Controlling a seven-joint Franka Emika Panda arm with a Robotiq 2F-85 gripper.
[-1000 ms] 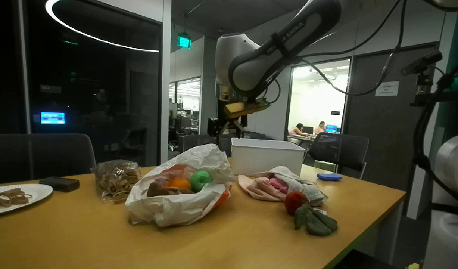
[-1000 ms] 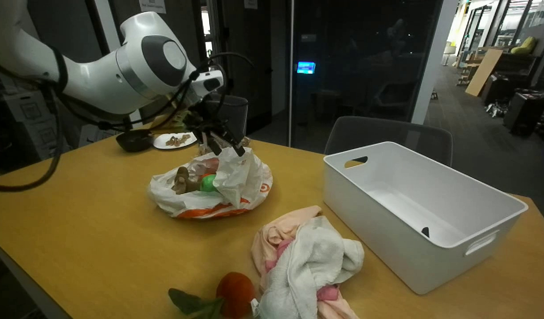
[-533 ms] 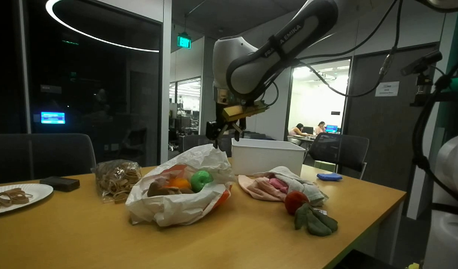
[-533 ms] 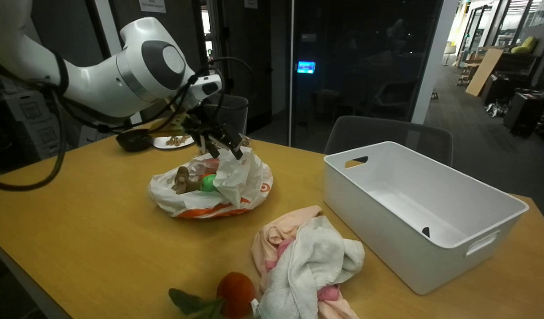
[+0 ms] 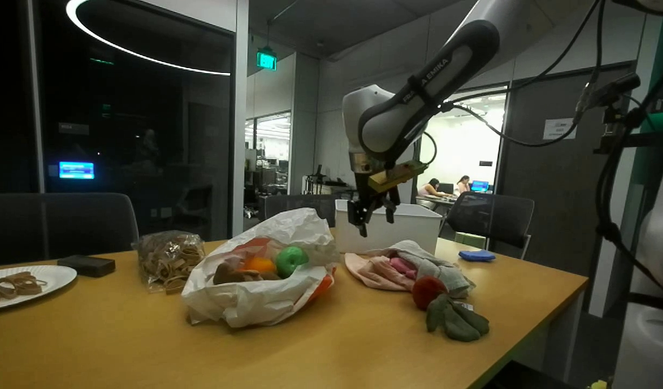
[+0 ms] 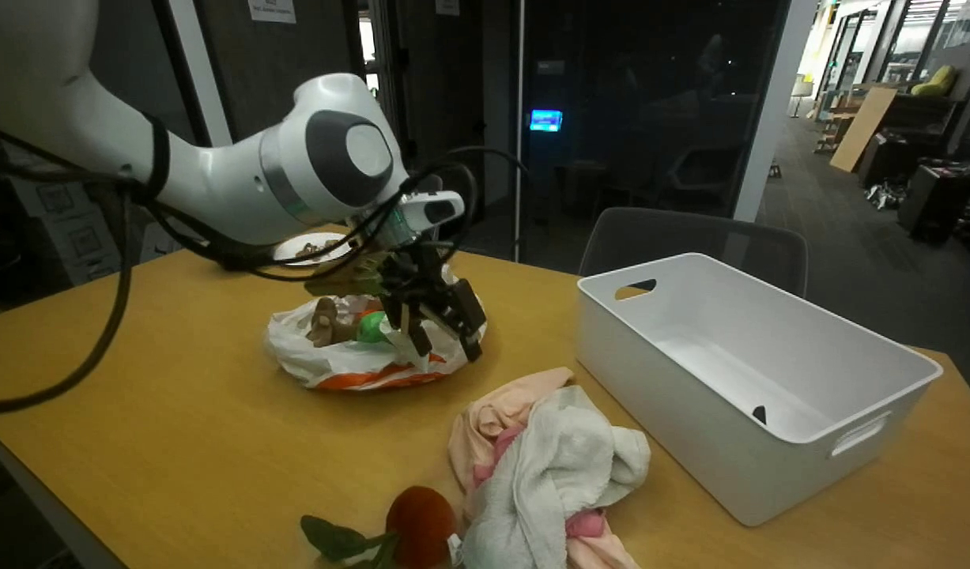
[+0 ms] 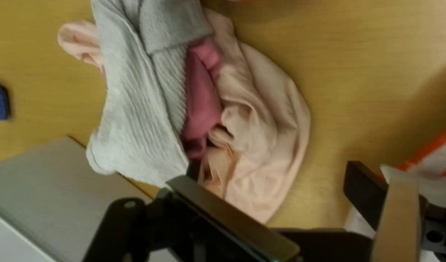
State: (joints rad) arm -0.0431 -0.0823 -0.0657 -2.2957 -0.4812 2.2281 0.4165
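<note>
In an exterior view I see the table carrying a plate, black block, clear bag and white bag left of frame centre, with rumpled cloths, white bin, leafy red object and blue pad right of it.

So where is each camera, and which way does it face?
An exterior view: off the arm, low, facing across the table; arm enters at picture right.
An exterior view: off the arm, raised, facing down across the table; arm enters at picture left.
Wrist view: on the arm, facing down past its fingers at the cloths.
Both exterior views share bag, bin, cloths and fingers.
</note>
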